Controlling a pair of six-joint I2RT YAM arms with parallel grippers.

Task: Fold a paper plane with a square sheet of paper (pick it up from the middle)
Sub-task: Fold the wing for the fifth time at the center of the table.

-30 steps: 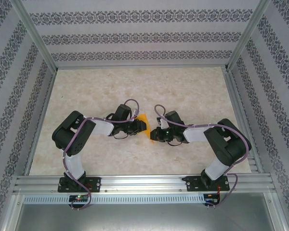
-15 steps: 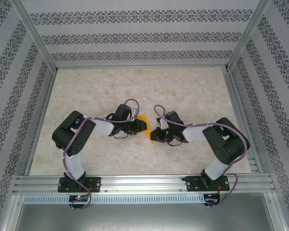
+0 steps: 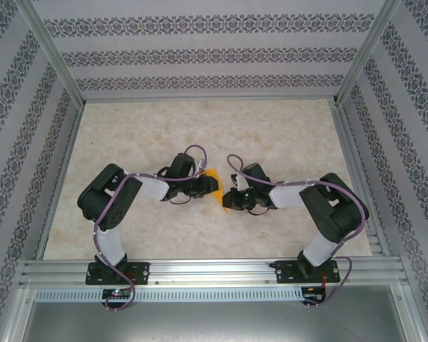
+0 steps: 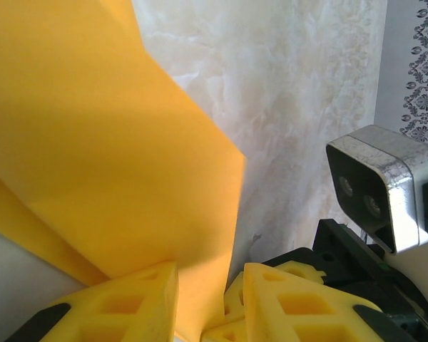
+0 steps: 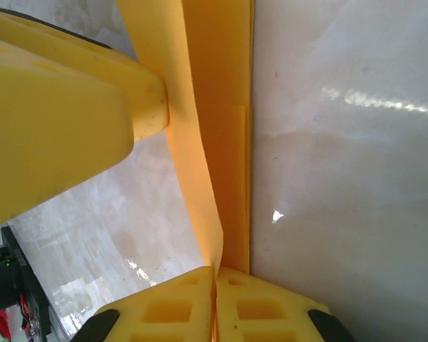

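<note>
The orange sheet of paper (image 3: 214,176) stands off the table at its middle, folded into layers with a lengthwise crease. My left gripper (image 3: 211,187) meets it from the left. In the left wrist view the paper (image 4: 93,142) runs down between the yellow fingers of the left gripper (image 4: 210,274), whose jaws stand apart. My right gripper (image 3: 229,198) comes from the right. Its jaws (image 5: 215,271) are pressed together on the lower end of the paper (image 5: 214,71). One finger of the left gripper (image 5: 57,107) pushes against the paper's upper flap.
The marble-patterned table (image 3: 285,135) lies open behind the arms. Patterned walls and aluminium posts (image 3: 57,64) fence it in. The right arm's wrist camera (image 4: 385,185) sits close beside the left fingers. An aluminium rail (image 3: 214,271) runs along the near edge.
The right gripper has closed slightly. The paper stays between the two grippers, and the left arm has barely moved.
</note>
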